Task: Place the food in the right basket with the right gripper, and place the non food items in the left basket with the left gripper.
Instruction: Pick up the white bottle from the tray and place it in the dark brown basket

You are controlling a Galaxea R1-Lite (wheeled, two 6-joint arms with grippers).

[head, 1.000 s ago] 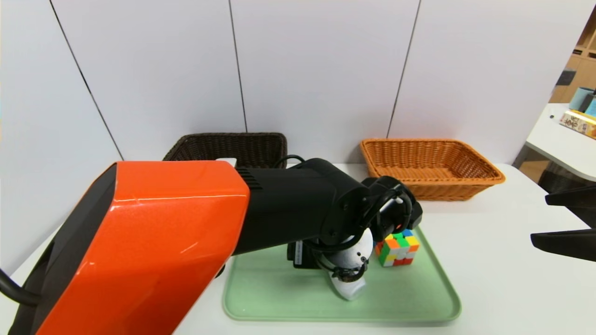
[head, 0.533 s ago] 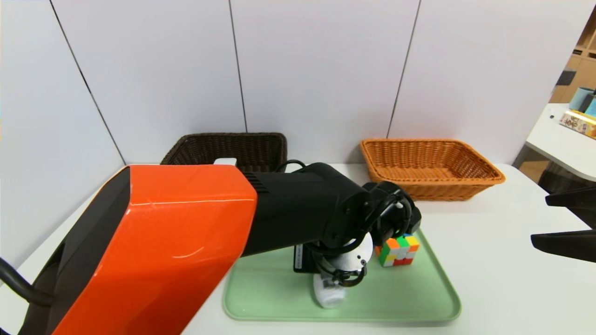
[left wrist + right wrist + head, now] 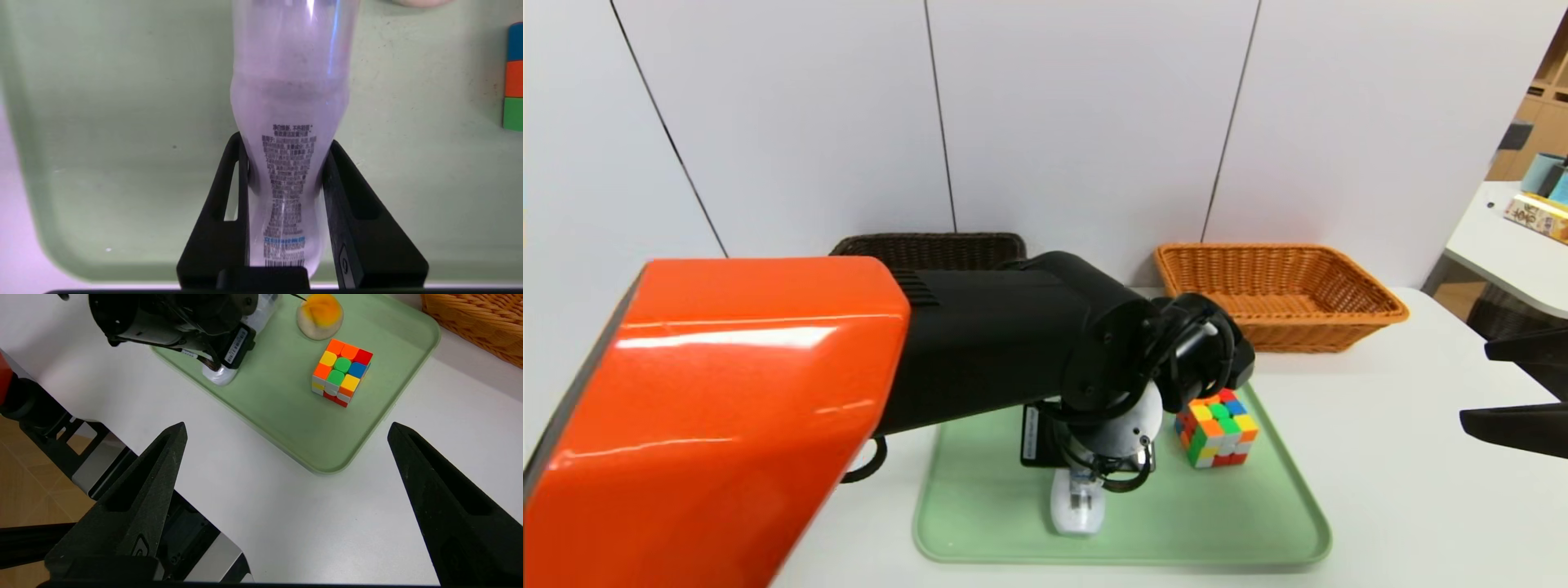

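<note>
Bottle (image 3: 288, 122) clenched in left pincer (image 3: 286, 163) over tray (image 3: 1258, 531) | tray: cube (image 3: 1217, 429), bun (image 3: 320, 316) | right pincer (image 3: 286, 433) spread, parked

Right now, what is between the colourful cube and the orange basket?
In the right wrist view, only bare green tray and white table lie between the cube and the orange basket.
</note>
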